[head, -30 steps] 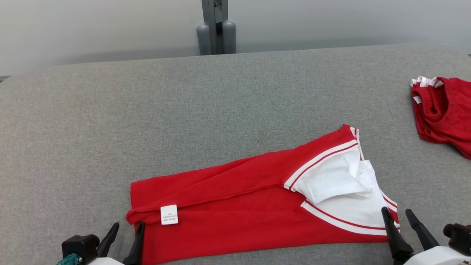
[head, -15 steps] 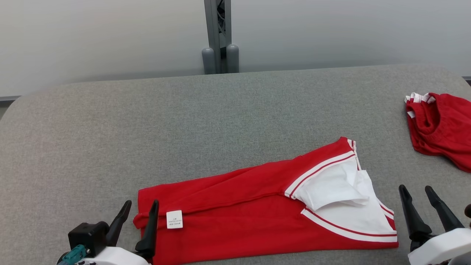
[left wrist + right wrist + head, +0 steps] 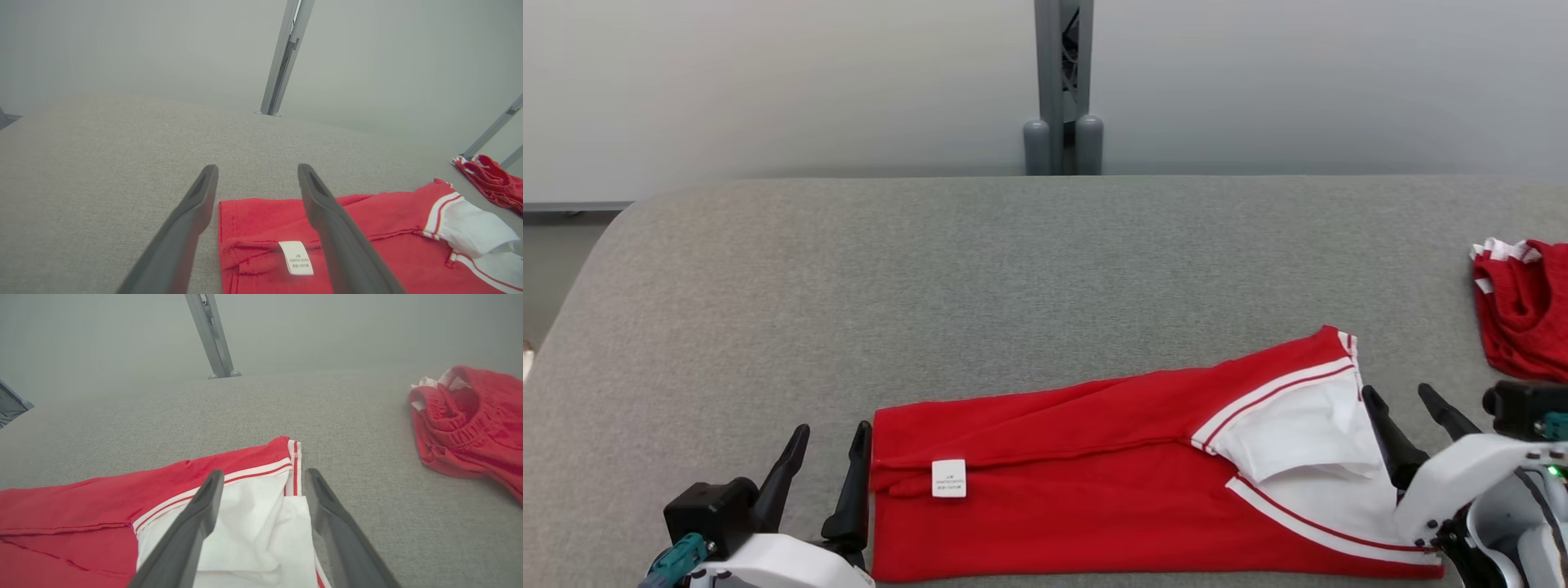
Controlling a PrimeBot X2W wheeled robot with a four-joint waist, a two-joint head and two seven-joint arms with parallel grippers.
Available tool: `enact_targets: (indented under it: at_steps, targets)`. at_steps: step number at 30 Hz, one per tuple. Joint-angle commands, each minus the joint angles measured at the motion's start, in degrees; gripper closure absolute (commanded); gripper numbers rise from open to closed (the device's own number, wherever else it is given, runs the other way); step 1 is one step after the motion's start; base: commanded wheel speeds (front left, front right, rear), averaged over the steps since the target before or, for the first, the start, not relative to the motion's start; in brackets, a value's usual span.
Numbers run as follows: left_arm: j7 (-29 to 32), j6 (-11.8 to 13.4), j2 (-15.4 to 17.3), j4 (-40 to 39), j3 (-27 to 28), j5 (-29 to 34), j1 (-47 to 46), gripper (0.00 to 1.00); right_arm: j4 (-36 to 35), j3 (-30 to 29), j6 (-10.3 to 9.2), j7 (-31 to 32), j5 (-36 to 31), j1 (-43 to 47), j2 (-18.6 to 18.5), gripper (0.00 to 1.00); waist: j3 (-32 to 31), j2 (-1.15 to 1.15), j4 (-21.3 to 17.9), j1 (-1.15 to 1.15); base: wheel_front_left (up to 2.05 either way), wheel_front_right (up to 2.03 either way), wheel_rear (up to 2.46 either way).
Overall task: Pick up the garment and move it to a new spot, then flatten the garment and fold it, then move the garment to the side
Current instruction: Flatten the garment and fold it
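Left gripper (image 3: pixel 832 428), near-left: jaws spread wide, holding nothing. Its right finger sits just beside the garment's left hem, and whether it touches the cloth cannot be told. In the left wrist view the hem corner lies between the two fingers.

Garment (image 3: pixel 1094 482): a red top lying flat on the grey table (image 3: pixel 931 286), near edge, centre to right. It looks already doubled lengthwise into a long band, with a crease line running along the middle. White care tag (image 3: pixel 948 478) faces up near the left end. The white sleeve section (image 3: pixel 1298 429) with red-white trim sits at the right end, slightly rumpled with one flap turned over.

Right gripper (image 3: pixel 1396 390), near-right: jaws likewise apart, empty, poised over the white end. The right wrist view puts the trim corner between the fingers.

Second red garment (image 3: pixel 1523 314): bunched at far right, well apart from the band, not part of this step.

Step, as a judgement: folding is midway, with the first fold done and the crosswise fold not yet made. The next move likely calls for the right gripper alone to take hold of the white end, pinching all layers, then bringing one end over the other. Risk: the loose white flap may slip out or crumple if only the top layer is caught.
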Motion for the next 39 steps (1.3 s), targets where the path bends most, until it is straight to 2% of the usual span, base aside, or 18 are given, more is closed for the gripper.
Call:
enact_targets:
  at_steps: [1, 8, 15, 19, 25, 31, 32, 33, 35, 36, 37, 39]
  targets:
    - [-0.29, 0.31, 0.12, -0.17, 0.30, 0.09, -0.03, 0.00, 1.05, 0.31, 0.01, 0.64, -0.24, -1.03, -0.65, 0.00, 0.19, 0.00, 0.80, 0.00, 0.00, 0.00, 0.00]
    - [-0.33, 0.08, -0.09, -0.35, 0.09, 0.12, -0.64, 0.00, 11.22, 3.46, 0.01, 4.47, -0.47, -6.26, -2.30, 0.00, 0.90, 0.00, 3.59, 0.00, 0.00, 0.00, 0.00]
    - [-0.72, 0.13, -0.24, -0.28, 0.17, -0.04, -0.72, 0.00, 20.20, 2.36, 0.01, 6.72, 0.16, -10.18, -3.50, 0.00, 1.92, 0.00, 5.77, 0.00, 0.00, 0.00, 0.00]
    - [-0.87, 0.01, -0.29, -0.12, 0.22, -0.12, -0.90, 0.00, 22.76, 1.95, 0.01, 9.44, 3.27, -11.51, -3.52, 0.00, 2.34, 0.00, 6.37, 0.00, 0.00, 0.00, 0.00]
    - [-1.04, -0.22, -0.41, 0.18, 0.18, -0.17, -1.25, 0.00, 26.30, 2.63, 0.01, 12.92, 4.53, -13.19, -4.65, 0.00, 2.89, 0.00, 6.90, 0.00, 0.00, 0.00, 0.00]
    - [-1.27, -0.36, -0.49, 0.58, 0.23, -0.30, -1.59, 0.00, 26.26, 6.82, 0.02, 15.61, 7.37, -13.64, -4.23, 0.00, 3.29, 0.00, 7.08, 0.00, 0.00, 0.00, 0.00]
    - [-1.20, -0.34, -0.49, 0.67, 0.23, -0.32, -1.58, 0.00, 25.99, 7.76, 0.02, 15.72, 7.57, -13.71, -4.40, 0.20, 3.32, 0.00, 7.09, 0.00, 0.00, 0.00, 0.00]
    - [-1.22, -0.33, -0.52, 0.74, 0.21, -0.34, -1.59, 0.00, 25.80, 8.70, 0.03, 15.68, 7.76, -13.77, -4.66, 0.52, 3.32, 0.00, 7.08, 0.00, 0.00, 0.00, 0.00]
    - [-1.25, -0.34, -0.51, 0.86, 0.19, -0.38, -1.63, 0.00, 25.53, 10.43, 0.03, 15.23, 7.37, -13.84, -5.40, 0.74, 3.28, 0.00, 7.05, 0.00, 0.00, 0.00, 0.00]
    - [-1.27, -0.35, -0.50, 0.91, 0.18, -0.40, -1.64, 0.00, 25.56, 10.88, 0.01, 14.61, 7.12, -13.91, -5.77, 0.95, 3.24, 0.00, 7.01, 0.00, 0.00, 0.00, 0.00]
    - [-1.29, -0.35, -0.49, 0.97, 0.17, -0.41, -1.66, 0.00, 25.72, 11.22, -0.01, 14.22, 7.19, -14.08, -6.00, 1.00, 3.20, 0.00, 6.97, 0.00, 0.00, 0.00, 0.00]
    - [-1.36, -0.36, -0.44, 1.00, 0.22, -0.41, -1.62, 0.00, 26.03, 11.20, -0.01, 12.98, 7.64, -14.76, -6.38, 1.00, 3.12, 0.00, 6.82, 0.00, 0.00, 0.00, 0.00]
